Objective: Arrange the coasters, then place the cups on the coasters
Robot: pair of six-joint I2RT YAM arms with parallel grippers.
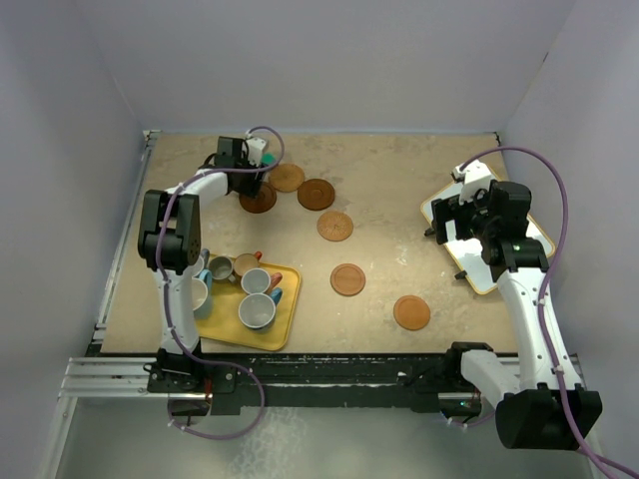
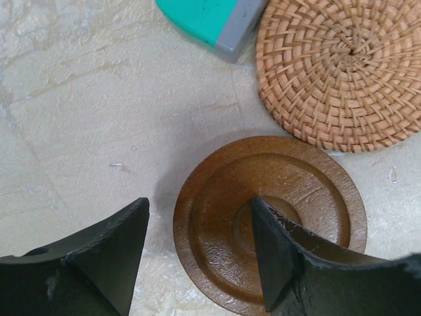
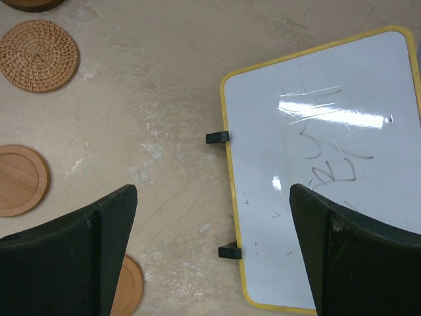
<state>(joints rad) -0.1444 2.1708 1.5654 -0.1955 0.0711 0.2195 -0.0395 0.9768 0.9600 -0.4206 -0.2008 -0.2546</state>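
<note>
Six coasters lie spread over the table, from a dark wooden coaster (image 1: 258, 200) at the back left to an orange coaster (image 1: 411, 312) near the front. My left gripper (image 1: 250, 172) hovers low over that dark coaster (image 2: 217, 230). It is open (image 2: 199, 204): one finger stands over the coaster's centre, the other over bare table, with the rim between them. A woven coaster (image 2: 342, 72) lies just beyond it. The cups (image 1: 257, 311), several mugs, stand together on the yellow tray (image 1: 228, 325). My right gripper (image 1: 446, 222) is open and empty (image 3: 214, 191).
A teal block with a grey end (image 2: 210, 20) lies close behind the dark coaster. A yellow-rimmed whiteboard (image 3: 329, 164) lies at the right under my right gripper. More coasters (image 3: 20, 179) lie to its left. White walls enclose the table.
</note>
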